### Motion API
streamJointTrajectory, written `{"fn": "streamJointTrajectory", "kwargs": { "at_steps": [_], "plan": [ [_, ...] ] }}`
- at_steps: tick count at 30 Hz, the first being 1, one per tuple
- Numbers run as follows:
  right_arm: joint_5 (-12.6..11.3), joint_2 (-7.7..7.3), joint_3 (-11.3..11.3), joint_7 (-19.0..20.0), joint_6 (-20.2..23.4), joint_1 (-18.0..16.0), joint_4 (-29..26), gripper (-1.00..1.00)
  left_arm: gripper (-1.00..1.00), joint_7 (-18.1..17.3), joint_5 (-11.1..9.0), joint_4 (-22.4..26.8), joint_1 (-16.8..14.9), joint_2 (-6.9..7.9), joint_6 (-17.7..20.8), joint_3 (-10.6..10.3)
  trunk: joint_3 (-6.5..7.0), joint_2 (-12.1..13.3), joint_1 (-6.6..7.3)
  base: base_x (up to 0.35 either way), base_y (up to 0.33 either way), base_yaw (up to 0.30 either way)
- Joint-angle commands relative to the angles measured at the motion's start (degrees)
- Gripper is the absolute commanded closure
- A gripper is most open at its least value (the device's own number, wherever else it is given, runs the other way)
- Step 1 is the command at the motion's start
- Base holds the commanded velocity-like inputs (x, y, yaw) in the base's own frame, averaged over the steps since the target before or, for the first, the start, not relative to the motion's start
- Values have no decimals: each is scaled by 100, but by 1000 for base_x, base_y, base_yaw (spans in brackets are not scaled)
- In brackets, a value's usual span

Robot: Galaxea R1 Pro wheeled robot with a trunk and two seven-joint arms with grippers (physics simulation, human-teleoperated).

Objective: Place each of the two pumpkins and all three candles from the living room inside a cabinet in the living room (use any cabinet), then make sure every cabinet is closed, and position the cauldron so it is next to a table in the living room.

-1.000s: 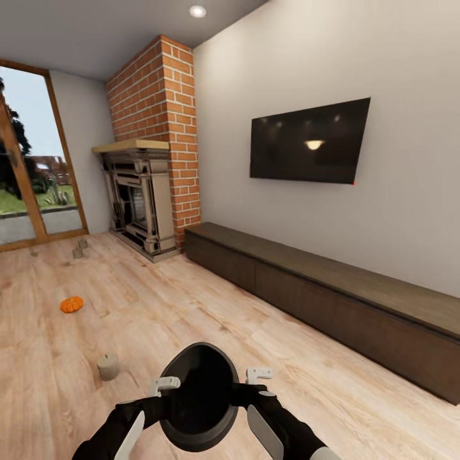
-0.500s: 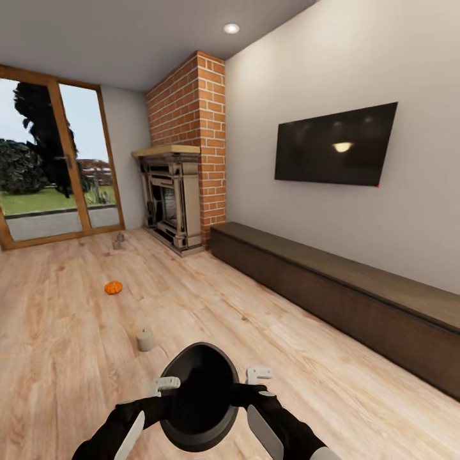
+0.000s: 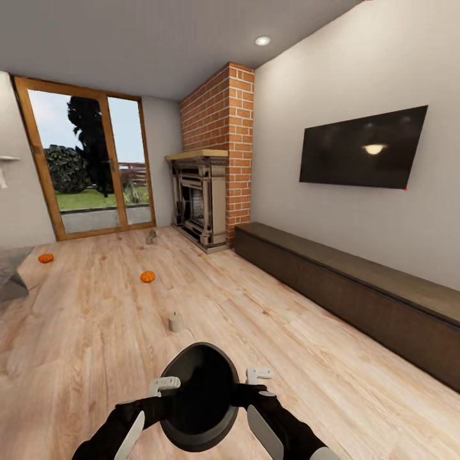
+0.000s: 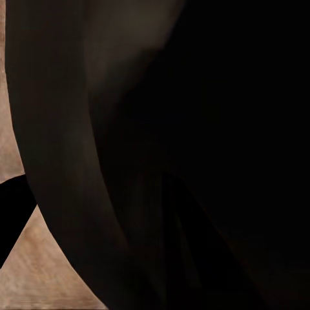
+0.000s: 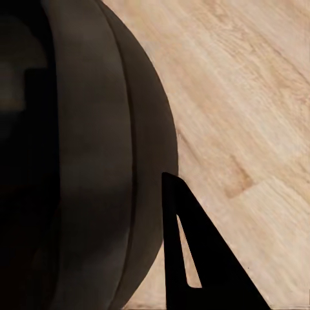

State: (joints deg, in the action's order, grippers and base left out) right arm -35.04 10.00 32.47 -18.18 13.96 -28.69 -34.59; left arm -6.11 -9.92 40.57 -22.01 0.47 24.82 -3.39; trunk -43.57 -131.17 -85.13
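Observation:
I hold the black cauldron (image 3: 199, 396) low in front of me; its dark wall looms close in both wrist views (image 4: 194, 129) (image 5: 77, 161). My left gripper (image 3: 165, 385) is shut on its left rim and my right gripper (image 3: 259, 375) on its right rim. One orange pumpkin (image 3: 147, 276) lies on the wood floor ahead, and another pumpkin (image 3: 45, 258) sits far left. A pale candle (image 3: 176, 322) stands on the floor just beyond the cauldron, and more candles (image 3: 151, 237) cluster near the fireplace. The long dark cabinet (image 3: 358, 294) runs along the right wall with its fronts closed.
A brick fireplace (image 3: 204, 198) stands in the far corner, next to a glass patio door (image 3: 96, 166). A TV (image 3: 364, 150) hangs above the cabinet. A grey low surface (image 3: 9, 271) juts in at the left edge. Open wood floor (image 3: 255, 319) lies ahead.
The whole view has swung left and drawn back, bringing a second pumpkin and the grey surface into sight. The cauldron and both grippers hold the same pose.

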Motion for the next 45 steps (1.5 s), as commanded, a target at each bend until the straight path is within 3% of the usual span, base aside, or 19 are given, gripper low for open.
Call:
{"fn": "streamJointTrajectory", "kwargs": {
  "at_steps": [1,18,45],
  "plan": [
    [-3,0,12,-54,27,-5,-4,100,100,20,-89,118,-5,6,31,-8,-1,-4,5,-318,110,244],
    [6,0,13,-54,19,-5,-5,100,100,8,-89,118,-5,6,31,3,22,-4,5,-294,164,76],
    [-3,0,13,-54,27,-5,-4,100,100,4,-92,83,-5,6,40,6,135,-4,5,-190,239,242]
  ]
}}
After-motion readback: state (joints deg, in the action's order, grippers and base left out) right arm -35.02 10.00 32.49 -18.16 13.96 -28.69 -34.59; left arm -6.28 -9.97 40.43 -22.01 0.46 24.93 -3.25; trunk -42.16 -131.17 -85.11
